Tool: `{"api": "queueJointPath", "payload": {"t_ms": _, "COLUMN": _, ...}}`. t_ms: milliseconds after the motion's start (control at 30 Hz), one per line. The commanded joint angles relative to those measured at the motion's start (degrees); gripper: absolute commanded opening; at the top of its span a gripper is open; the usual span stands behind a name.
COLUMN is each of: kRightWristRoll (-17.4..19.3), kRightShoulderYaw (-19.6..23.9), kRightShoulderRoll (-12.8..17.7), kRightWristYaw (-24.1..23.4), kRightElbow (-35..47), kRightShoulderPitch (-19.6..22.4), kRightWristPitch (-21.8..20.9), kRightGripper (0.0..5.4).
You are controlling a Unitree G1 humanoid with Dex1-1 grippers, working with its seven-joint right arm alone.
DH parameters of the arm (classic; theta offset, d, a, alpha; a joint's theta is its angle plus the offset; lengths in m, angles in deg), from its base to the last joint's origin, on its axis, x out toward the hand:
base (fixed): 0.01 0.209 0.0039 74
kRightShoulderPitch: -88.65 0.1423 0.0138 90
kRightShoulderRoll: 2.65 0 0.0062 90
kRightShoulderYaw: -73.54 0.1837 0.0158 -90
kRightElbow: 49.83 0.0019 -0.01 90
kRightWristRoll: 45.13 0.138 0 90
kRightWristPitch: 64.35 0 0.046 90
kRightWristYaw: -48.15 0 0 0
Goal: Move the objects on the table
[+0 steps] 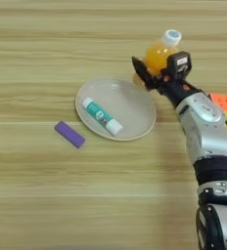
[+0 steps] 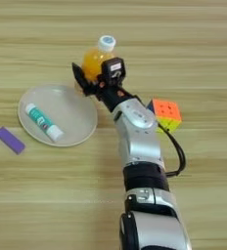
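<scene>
Fingers (image 2: 81,78) stand either side of the orange drink bottle (image 2: 97,57), clamped on it; the bottle is held at twelve o'clock; judged step: moving the held bottle, next setting it down. Plate (image 1: 135,105) at nine o'clock holds the white-and-teal tube (image 1: 102,115); purple block (image 1: 69,134) left of the plate; puzzle cube (image 2: 165,113) at three o'clock crowds the forearm's path.

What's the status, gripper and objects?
Right gripper closed on the bottle. Tube lies in the plate. Cube beside the forearm, purple block left of the plate.
</scene>
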Motion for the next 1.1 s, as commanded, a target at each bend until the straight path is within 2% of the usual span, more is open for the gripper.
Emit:
{"api": "queueJointPath", "payload": {"t_ms": 33, "kRightWristRoll": 0.8, "kRightShoulderYaw": 2.61, "kRightShoulderRoll": 3.35, "kRightWristYaw": -3.06, "kRightElbow": 0.3, "kRightShoulderPitch": 7.32, "kRightWristPitch": -2.48, "kRightGripper": 3.43}}
{"api": "queueJointPath", "payload": {"t_ms": 233, "kRightWristRoll": -0.58, "kRightShoulderYaw": 2.81, "kRightShoulderRoll": 3.91, "kRightWristYaw": -4.63, "kRightElbow": -6.69, "kRightShoulderPitch": 11.15, "kRightWristPitch": -4.81, "kRightGripper": 3.43}}
{"api": "queueJointPath", "payload": {"t_ms": 667, "kRightWristRoll": -5.04, "kRightShoulderYaw": -0.74, "kRightShoulderRoll": 3.38, "kRightWristYaw": -5.16, "kRightElbow": -23.96, "kRightShoulderPitch": 20.12, "kRightWristPitch": -10.43, "kRightGripper": 3.43}}
{"api": "queueJointPath", "payload": {"t_ms": 867, "kRightWristRoll": -6.39, "kRightShoulderYaw": -0.9, "kRightShoulderRoll": 3.81, "kRightWristYaw": -6.27, "kRightElbow": -29.38, "kRightShoulderPitch": 21.98, "kRightWristPitch": -13.19, "kRightGripper": 3.43}}
{"api": "queueJointPath", "payload": {"t_ms": 1100, "kRightWristRoll": -5.88, "kRightShoulderYaw": -0.2, "kRightShoulderRoll": 4.47, "kRightWristYaw": -6.0, "kRightElbow": -29.84, "kRightShoulderPitch": 23.06, "kRightWristPitch": -14.27, "kRightGripper": 3.43}}
